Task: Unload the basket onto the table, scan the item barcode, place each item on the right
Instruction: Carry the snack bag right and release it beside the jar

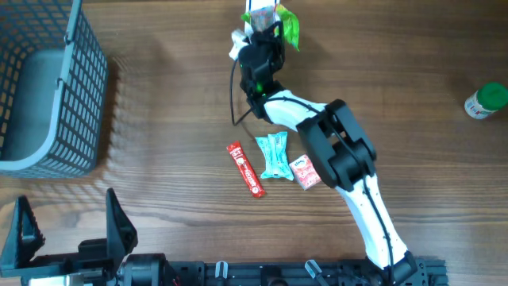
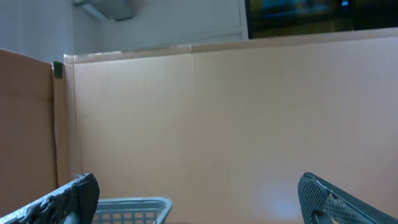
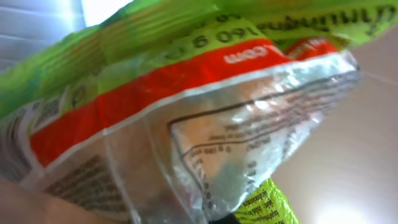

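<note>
Top centre, the right end effector point(image 1: 262, 32) is pinching the green bag point(image 1: 289, 24), probably presenting its print for scanning; lower left, the left end effector point(image 1: 71, 230) is sitting spread

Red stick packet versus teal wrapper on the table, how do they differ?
The narrow red plastic stick packet is thin; the teal plastic wrapper is wider, with crimped ends. The red one lies on a slant; the teal one points nearly straight up the overhead view. Both lie flat on the wooden table, side by side.
</note>
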